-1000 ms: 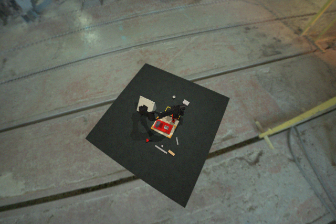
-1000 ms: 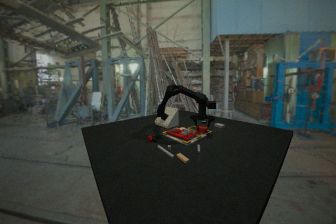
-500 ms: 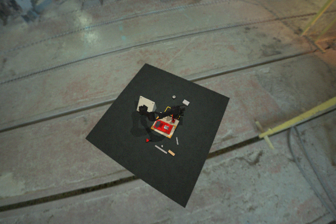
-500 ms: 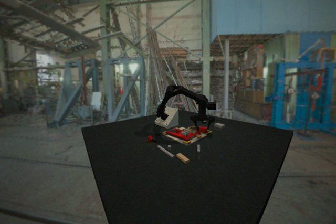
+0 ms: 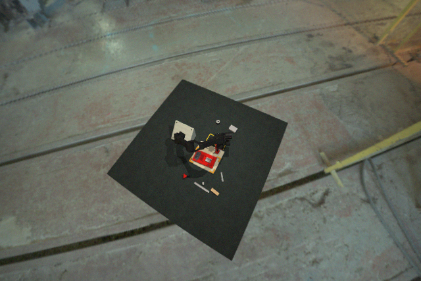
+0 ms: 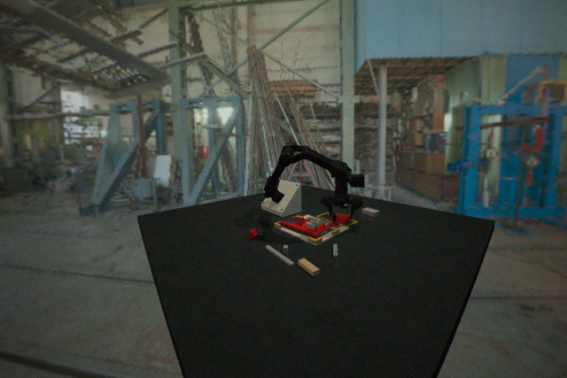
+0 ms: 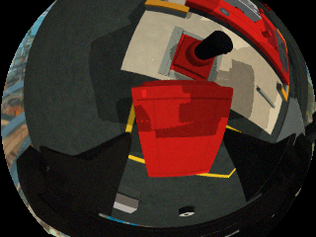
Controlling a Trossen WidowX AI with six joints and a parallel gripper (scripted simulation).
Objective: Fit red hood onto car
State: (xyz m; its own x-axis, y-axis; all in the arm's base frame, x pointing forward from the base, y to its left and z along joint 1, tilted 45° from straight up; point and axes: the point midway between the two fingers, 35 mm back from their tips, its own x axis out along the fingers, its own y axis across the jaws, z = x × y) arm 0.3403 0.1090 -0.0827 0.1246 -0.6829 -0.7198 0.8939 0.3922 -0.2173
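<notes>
The red hood (image 7: 180, 128) (image 6: 341, 218) lies on the table inside a yellow outlined rectangle (image 7: 134, 158), right beside the jig plate (image 7: 148, 39) (image 6: 320, 239) (image 5: 213, 169). The red chassis (image 5: 203, 158) (image 6: 304, 226) (image 7: 240, 10) sits on the plate with its grey engine block on top. My gripper (image 6: 341, 212) (image 5: 223, 141) is open and hangs straight over the hood, one finger on each side of it in the exterior view. The fingers show as dark shapes in the wrist view. A black stub on a red square base (image 7: 212, 46) stands on the plate between hood and chassis.
A white wedge block (image 5: 183, 129) (image 6: 284, 197) holds the arm's base. Around lie a grey block (image 5: 233, 128) (image 6: 369, 211) (image 7: 125, 205), a small ring (image 5: 217, 122), a red piece (image 5: 184, 176) (image 6: 252, 233), a grey bar (image 5: 201, 187) (image 6: 278, 255), a wooden block (image 5: 214, 191) (image 6: 308, 266) and a short pin (image 5: 222, 176) (image 6: 334, 250).
</notes>
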